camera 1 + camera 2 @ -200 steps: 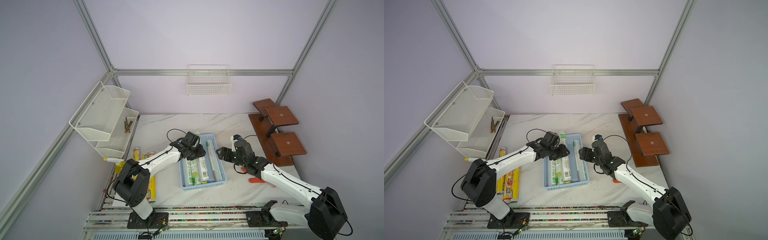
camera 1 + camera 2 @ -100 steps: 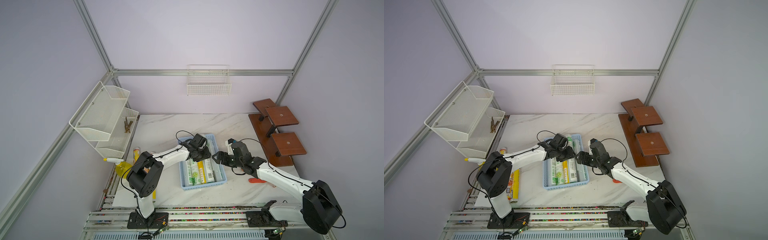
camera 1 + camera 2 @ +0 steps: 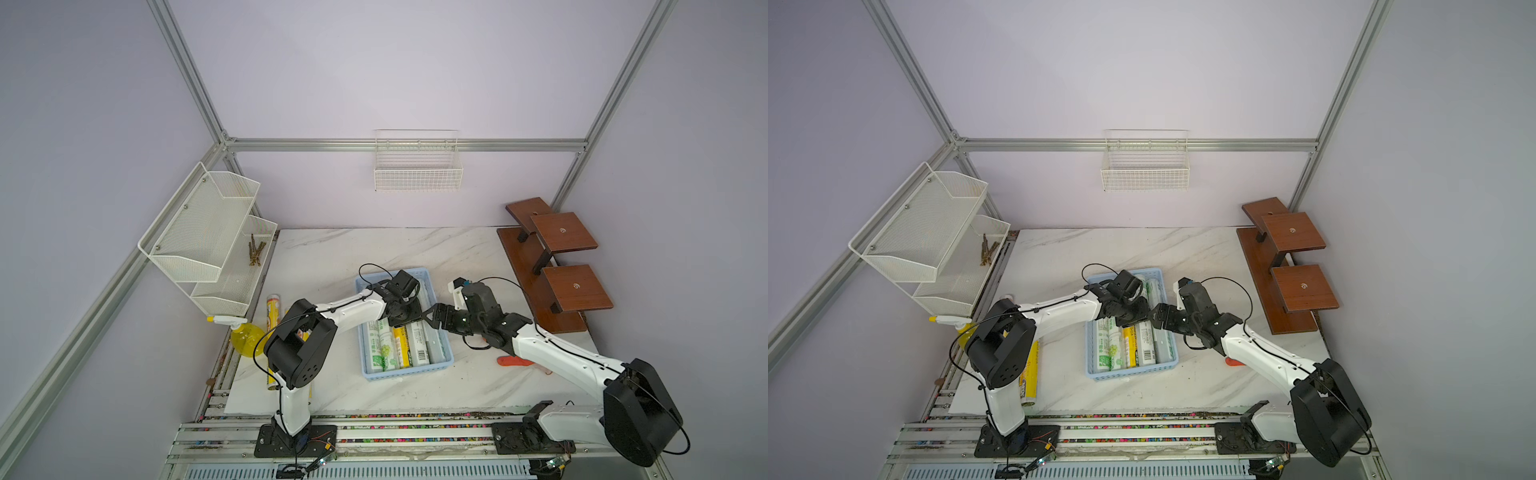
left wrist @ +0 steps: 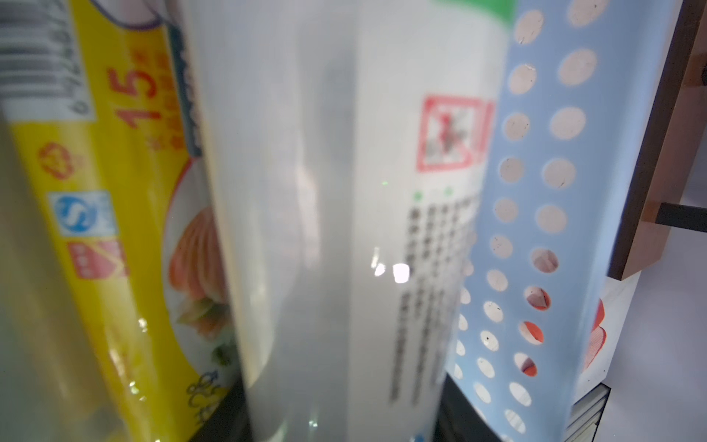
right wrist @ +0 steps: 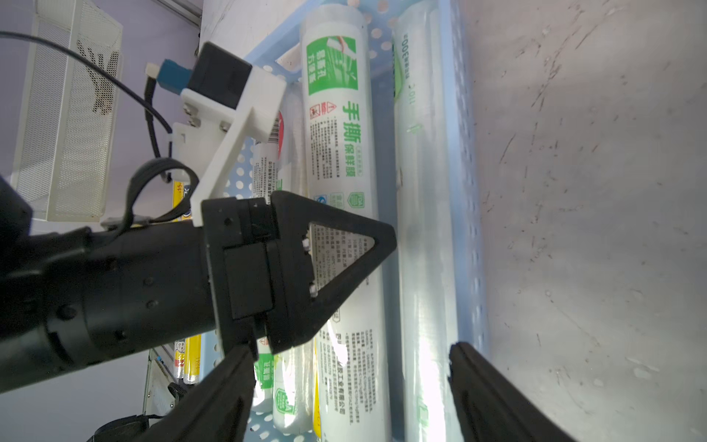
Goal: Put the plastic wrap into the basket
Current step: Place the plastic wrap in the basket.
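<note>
The light-blue basket (image 3: 405, 372) (image 3: 1129, 372) sits mid-table and holds several rolls of plastic wrap. My left gripper (image 3: 409, 318) (image 3: 1133, 318) is low inside it, half open around a white roll with green print (image 4: 325, 191) (image 5: 336, 153) (image 3: 419, 345) that lies among the others. One of its dark fingers (image 5: 336, 214) shows over that roll. A yellow roll (image 4: 114, 229) lies beside it, and a clear roll (image 5: 421, 191) lies along the basket wall (image 5: 465, 153). My right gripper (image 3: 432, 318) (image 5: 350, 346) hovers open at the basket's right side, holding nothing. More yellow rolls (image 3: 273, 307) (image 3: 1029, 370) lie on the table to the left.
A yellow spray bottle (image 3: 245, 340) stands at the left edge under the white two-tier rack (image 3: 208, 241). A white wire basket (image 3: 417, 166) hangs on the back wall. Brown wooden steps (image 3: 552, 266) fill the right side, with an orange glove (image 3: 513, 360) under my right arm.
My left gripper has moved right and toward the front, down among the rolls in the basket. My right gripper has shifted left, closer to the basket's right wall.
</note>
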